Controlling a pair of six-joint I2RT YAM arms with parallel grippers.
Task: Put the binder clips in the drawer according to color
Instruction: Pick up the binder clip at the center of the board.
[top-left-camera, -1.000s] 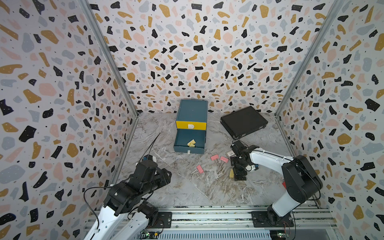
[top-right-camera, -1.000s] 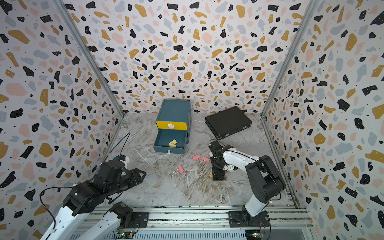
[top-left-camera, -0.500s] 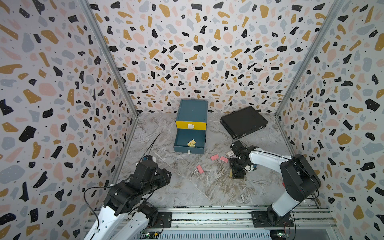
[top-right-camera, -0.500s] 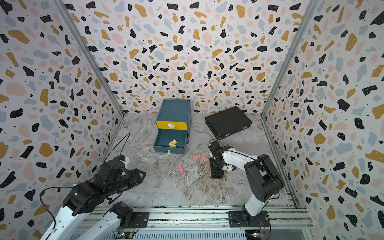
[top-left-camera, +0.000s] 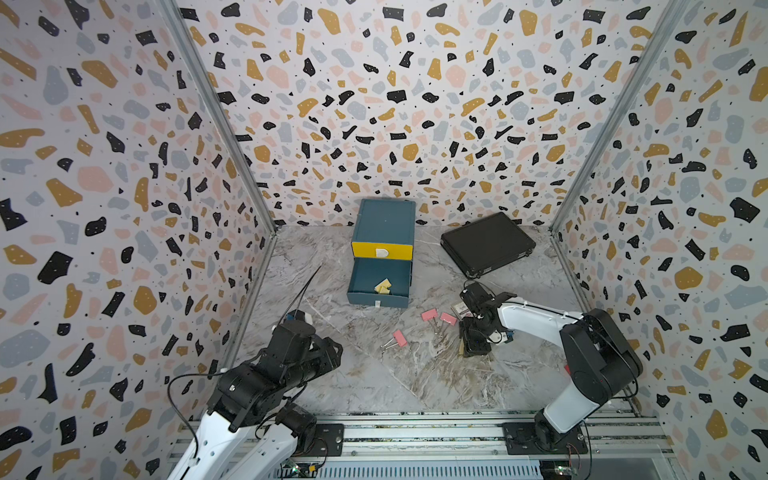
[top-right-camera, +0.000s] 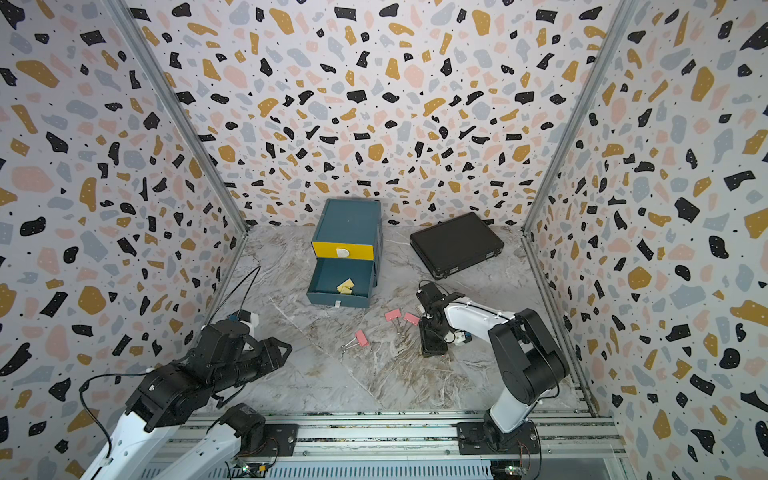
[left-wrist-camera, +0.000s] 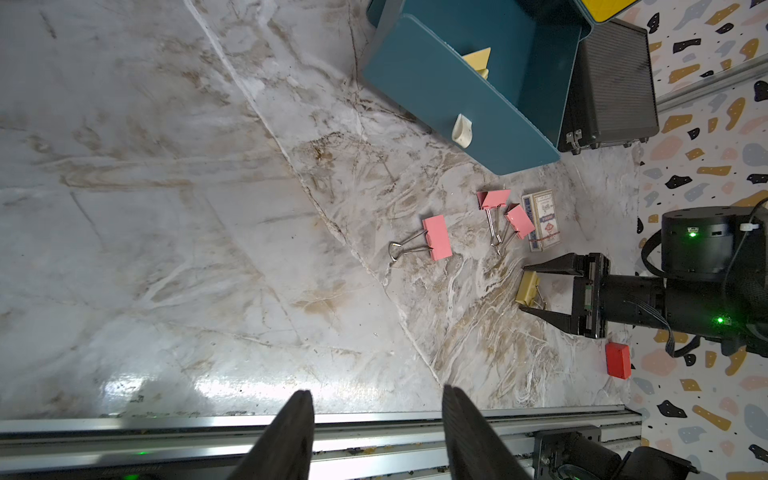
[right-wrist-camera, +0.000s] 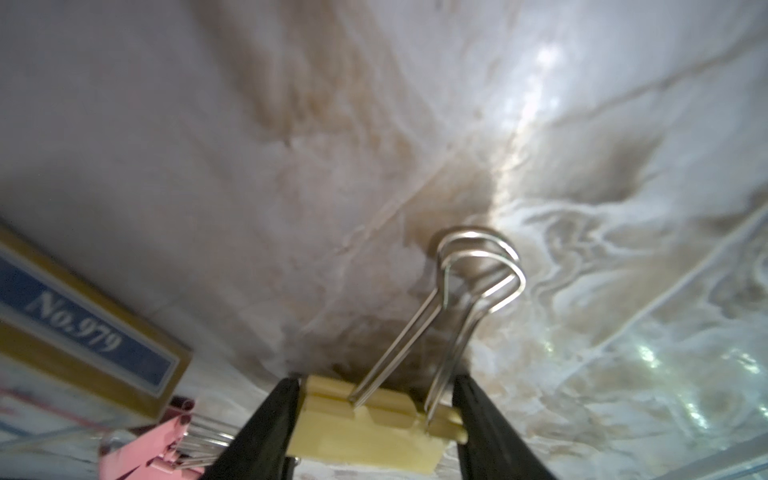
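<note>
yellow clip (right-wrist-camera: 365, 432) sits crosswise in the right gripper (left-wrist-camera: 525, 288)
its long axis spans the gap, fingers (right-wrist-camera: 270, 424) clamped on both ends; left gripper (left-wrist-camera: 376, 415) well apart, fingers spread, empty.

Three pink binder clips (left-wrist-camera: 437, 243) beside the right gripper (left-wrist-camera: 523, 287); one yellow clip (right-wrist-camera: 365, 436) in its grasp; at least two more inside one drawer chest (top-left-camera: 382, 220). One card box (left-wrist-camera: 542, 220), one red block (left-wrist-camera: 618, 360), one black case (top-left-camera: 488, 243).

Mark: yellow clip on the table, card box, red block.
yellow clip (right-wrist-camera: 365, 432): right wrist view, yellow body.
card box (left-wrist-camera: 542, 220): left wrist view, printed face.
red block (left-wrist-camera: 618, 360): left wrist view, top face.
</note>
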